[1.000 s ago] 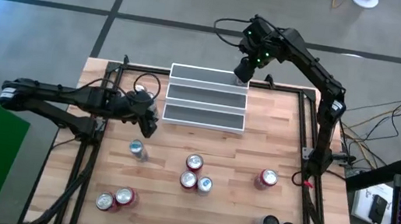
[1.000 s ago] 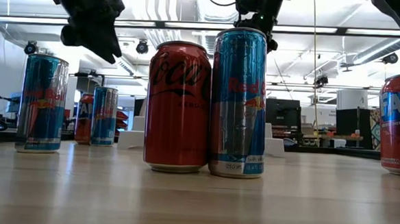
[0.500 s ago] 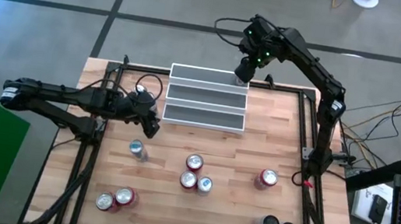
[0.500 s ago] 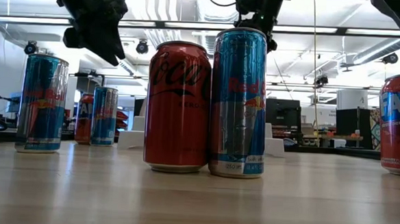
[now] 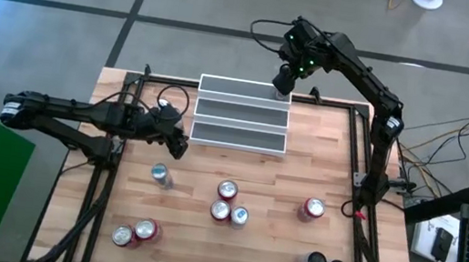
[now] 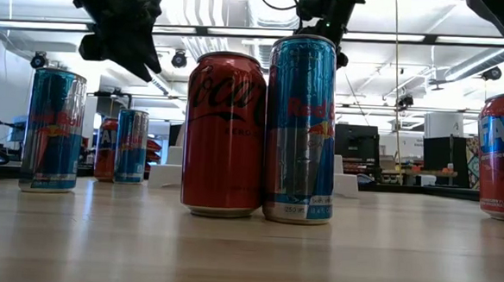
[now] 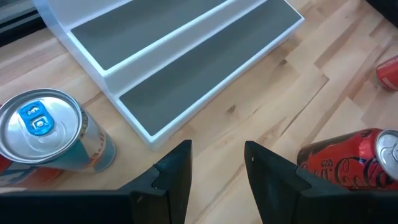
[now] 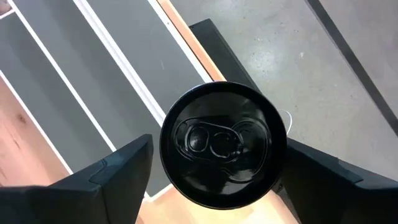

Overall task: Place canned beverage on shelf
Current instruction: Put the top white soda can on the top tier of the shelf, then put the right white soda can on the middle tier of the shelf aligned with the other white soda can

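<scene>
The shelf is a white three-step rack with grey treads at the table's far edge; it also shows in the left wrist view. My right gripper hangs over the right end of its top step, shut on a black can. My left gripper is open and empty above the table, by the shelf's front left corner; in its wrist view bare wood shows between the fingers. My right gripper pinches the black can's wall between its two fingers, just below the rim, on opposite sides. The fingers point down from above. The can is upright. Its own top hides its base, so whether it stands on the step cannot be told.
Several cans stand on the wooden table: a blue one, a group of three at the middle, a red one at the right, two at the front left. Black frame rails run along both table sides.
My left gripper has edged a little toward the table's right edge, still open. My right gripper and the black can have kept their place.
</scene>
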Available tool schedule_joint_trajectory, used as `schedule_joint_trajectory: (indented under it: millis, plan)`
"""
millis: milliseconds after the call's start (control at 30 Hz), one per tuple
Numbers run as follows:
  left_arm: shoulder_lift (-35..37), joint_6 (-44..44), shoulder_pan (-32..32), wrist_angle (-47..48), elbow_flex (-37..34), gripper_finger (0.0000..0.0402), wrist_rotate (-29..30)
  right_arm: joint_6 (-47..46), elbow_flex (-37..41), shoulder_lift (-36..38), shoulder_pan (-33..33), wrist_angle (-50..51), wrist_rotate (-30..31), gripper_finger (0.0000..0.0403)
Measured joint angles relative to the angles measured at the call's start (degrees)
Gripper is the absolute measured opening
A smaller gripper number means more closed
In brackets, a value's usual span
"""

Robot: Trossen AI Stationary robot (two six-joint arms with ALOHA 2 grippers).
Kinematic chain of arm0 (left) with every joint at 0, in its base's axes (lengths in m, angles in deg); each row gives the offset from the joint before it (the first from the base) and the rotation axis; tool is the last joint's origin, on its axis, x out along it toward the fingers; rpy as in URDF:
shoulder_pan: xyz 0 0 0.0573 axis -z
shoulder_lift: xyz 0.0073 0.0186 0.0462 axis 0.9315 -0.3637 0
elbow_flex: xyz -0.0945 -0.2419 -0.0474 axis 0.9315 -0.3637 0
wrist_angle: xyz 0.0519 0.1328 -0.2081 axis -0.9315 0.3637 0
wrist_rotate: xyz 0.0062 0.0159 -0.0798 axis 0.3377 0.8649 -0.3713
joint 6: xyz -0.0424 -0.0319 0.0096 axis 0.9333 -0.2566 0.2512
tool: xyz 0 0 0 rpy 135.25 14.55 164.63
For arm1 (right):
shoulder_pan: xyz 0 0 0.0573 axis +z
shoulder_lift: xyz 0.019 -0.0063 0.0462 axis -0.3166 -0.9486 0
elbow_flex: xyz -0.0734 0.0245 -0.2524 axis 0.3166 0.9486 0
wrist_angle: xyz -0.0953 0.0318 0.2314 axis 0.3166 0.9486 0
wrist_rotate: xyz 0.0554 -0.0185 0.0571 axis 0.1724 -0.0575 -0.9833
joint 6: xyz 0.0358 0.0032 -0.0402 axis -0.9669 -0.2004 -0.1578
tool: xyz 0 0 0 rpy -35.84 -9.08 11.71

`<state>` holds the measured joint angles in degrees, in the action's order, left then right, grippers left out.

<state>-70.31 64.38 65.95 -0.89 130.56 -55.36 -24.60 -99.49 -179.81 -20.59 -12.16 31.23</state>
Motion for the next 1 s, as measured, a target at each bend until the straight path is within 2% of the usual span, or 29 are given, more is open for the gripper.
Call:
schedule_joint_trajectory:
  millis: [267, 400, 633, 833, 1000]
  plan:
    - [0.0, 0.9, 0.0, 0.0, 0.0, 0.0132, 0.1, 0.0, -1.3, 0.1, 0.0, -0.2, 0.0, 0.0311]
    - [0.0, 1.1, 0.0, -0.3, 0.0, 0.0132, 2.4, 0.1, -3.7, 0.2, 0.0, -0.2, 0.0, 0.0325]
    - [0.0, 1.1, 0.0, -1.9, 0.0, 0.0132, 3.0, 0.4, -7.2, 0.2, -0.1, 0.2, 0.0, 0.0359]
    - [0.3, 2.1, 0.0, -3.6, 0.0, 0.0132, 4.4, -1.5, -8.6, 1.6, -0.5, -0.8, 0.9, 0.0356]
    - [2.6, 4.6, -0.1, -3.7, 1.0, 0.0137, 10.6, -2.4, -8.7, 4.8, -0.6, -1.0, 3.0, 0.0348]
